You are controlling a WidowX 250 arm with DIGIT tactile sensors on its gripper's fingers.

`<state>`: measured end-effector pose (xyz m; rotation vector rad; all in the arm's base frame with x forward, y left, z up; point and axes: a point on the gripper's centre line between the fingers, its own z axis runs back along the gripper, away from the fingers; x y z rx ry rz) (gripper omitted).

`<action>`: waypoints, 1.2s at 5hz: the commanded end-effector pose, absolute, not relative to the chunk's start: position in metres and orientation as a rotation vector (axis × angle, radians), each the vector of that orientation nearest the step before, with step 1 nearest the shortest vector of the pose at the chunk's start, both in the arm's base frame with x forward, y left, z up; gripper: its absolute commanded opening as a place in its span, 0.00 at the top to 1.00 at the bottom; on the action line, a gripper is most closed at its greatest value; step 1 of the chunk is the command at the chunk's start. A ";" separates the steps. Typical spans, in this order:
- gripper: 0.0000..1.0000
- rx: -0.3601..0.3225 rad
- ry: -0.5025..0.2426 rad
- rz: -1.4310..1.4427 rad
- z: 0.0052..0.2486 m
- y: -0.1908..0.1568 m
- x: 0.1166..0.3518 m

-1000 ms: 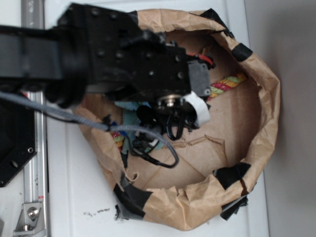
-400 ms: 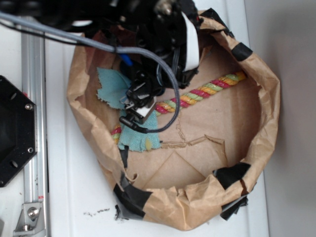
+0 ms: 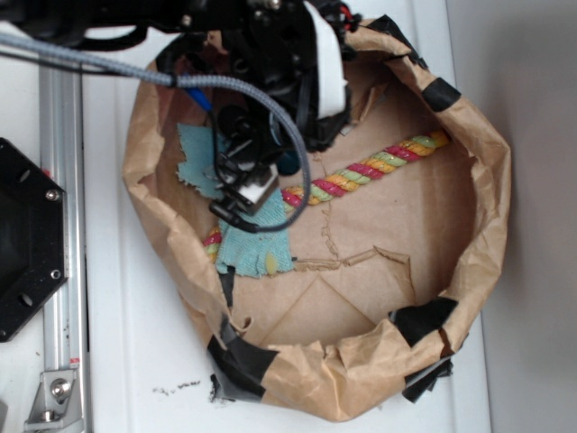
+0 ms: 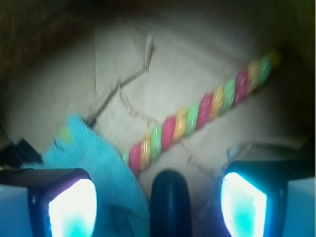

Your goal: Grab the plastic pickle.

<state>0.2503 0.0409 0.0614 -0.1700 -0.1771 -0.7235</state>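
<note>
In the paper-bag bowl (image 3: 487, 171), exterior view: I've shifted slightly toward the top rim since 0.4 s ago; rope (image 3: 361, 176) and teal cloth (image 3: 248, 251) haven't moved. Wrist view: my fingers (image 4: 71, 207) are spread, plastic pickle (image 4: 170, 202) between them, untouched beside the cloth. Lined up; closing looks next.

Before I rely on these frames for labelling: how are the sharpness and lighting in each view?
Wrist view: soft throughout, the rope smeared, the gripper pads glowing overexposed, corners dark; the pickle is a dim blur. Exterior view: evenly lit and fairly sharp on the paper bag, though the arm hides the pickle.
</note>
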 end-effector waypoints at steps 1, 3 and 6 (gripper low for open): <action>0.00 -0.122 -0.148 -0.775 0.037 0.052 0.229; 0.00 -0.027 -0.131 -0.723 0.011 0.048 0.235; 1.00 0.022 -0.101 -0.704 -0.001 0.024 0.249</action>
